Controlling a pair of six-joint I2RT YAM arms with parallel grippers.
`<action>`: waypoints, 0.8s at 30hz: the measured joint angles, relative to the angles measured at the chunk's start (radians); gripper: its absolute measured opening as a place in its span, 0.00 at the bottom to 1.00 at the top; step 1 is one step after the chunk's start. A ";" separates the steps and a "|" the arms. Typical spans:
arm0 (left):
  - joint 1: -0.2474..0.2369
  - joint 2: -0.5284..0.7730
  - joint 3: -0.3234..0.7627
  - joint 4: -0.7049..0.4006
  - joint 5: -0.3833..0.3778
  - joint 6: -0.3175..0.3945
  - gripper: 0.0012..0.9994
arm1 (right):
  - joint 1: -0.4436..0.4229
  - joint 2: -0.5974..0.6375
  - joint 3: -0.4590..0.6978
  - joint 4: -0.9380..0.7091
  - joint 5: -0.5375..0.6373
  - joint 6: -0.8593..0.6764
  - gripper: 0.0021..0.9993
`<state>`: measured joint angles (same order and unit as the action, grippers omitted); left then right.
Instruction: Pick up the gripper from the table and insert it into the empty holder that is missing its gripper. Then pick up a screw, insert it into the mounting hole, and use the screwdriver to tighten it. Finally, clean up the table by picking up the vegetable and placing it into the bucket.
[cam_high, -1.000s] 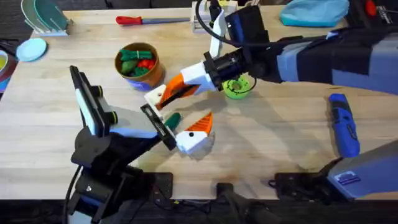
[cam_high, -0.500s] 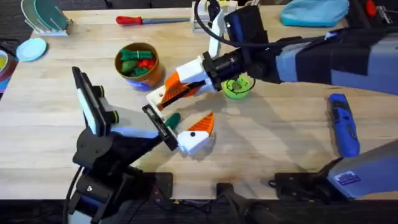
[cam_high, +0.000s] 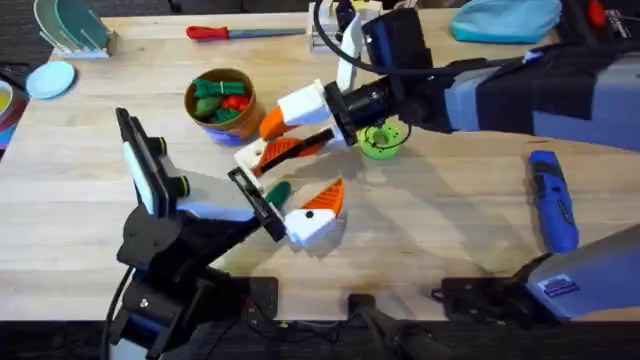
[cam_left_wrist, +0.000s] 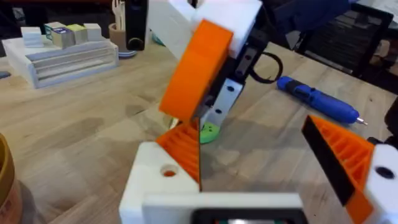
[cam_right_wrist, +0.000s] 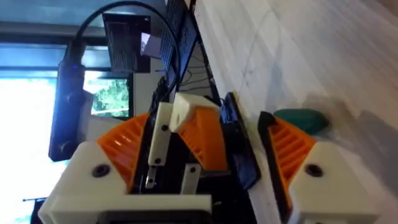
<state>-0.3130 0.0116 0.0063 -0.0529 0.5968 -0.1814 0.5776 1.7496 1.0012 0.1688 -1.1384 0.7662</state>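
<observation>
Green vegetable lies at six o'clock from the wide-spread right claw, beside the also-wide left claw, which sits nearer.

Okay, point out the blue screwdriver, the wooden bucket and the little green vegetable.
screwdriver (cam_high: 552, 200): overhead view, middle of its blue body.
bucket (cam_high: 243, 124): overhead view, tan outer wall.
vegetable (cam_high: 276, 190): overhead view, its visible green end.

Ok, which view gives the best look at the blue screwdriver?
Overhead. The screwdriver lies there at full length on the wood, with nothing covering it. The left wrist view also catches the screwdriver, but farther off and at a slant, so its shape is harder to read.
</observation>
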 joint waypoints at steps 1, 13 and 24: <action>0.000 0.000 0.000 0.000 0.000 0.000 0.99 | -0.008 0.000 0.000 0.009 0.010 -0.001 0.95; 0.000 0.000 0.000 0.000 -0.006 0.000 0.99 | -0.161 -0.124 0.031 -0.284 0.370 -0.254 0.95; 0.000 0.000 0.000 0.000 -0.010 0.001 0.99 | -0.039 -0.302 0.079 -0.740 0.954 -0.608 0.96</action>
<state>-0.3130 0.0120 0.0063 -0.0528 0.5869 -0.1806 0.5390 1.4481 1.0798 -0.5711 -0.1845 0.1579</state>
